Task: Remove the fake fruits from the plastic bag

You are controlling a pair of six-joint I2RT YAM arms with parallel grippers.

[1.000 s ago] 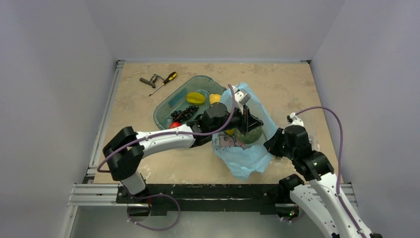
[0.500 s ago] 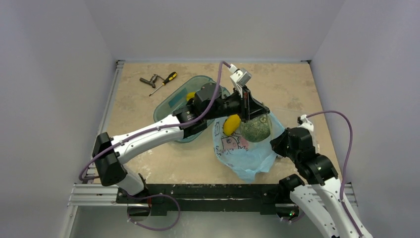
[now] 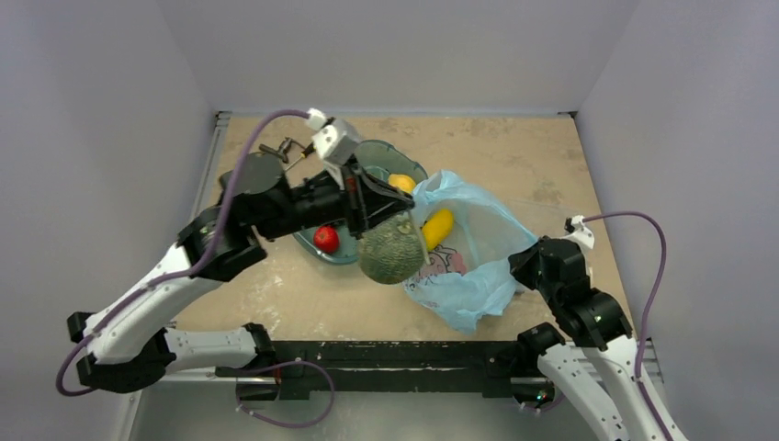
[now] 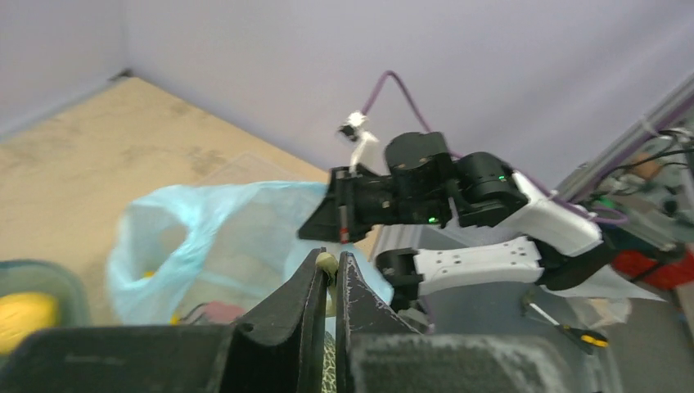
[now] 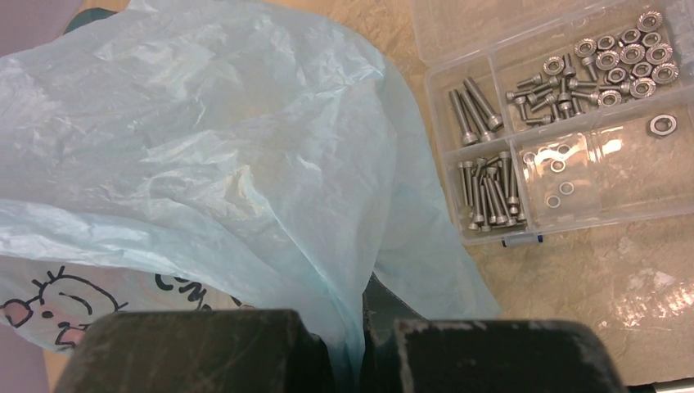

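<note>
Tabletop (image 3: 533,156): melon (image 3: 390,257), mango (image 3: 437,228), bag (image 3: 478,276)

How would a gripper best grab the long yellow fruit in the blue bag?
Probably pinch the yellow fruit across its narrow middle, reaching in from the left through the bag's open mouth; it lies slanted just inside, too long to span end to end.

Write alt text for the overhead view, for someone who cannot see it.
The left gripper holds a dull-green fruit by its stem, outside the light-blue plastic bag, whose edge the right gripper pinches. A yellow mango lies inside the bag, near a teal tray.
</note>
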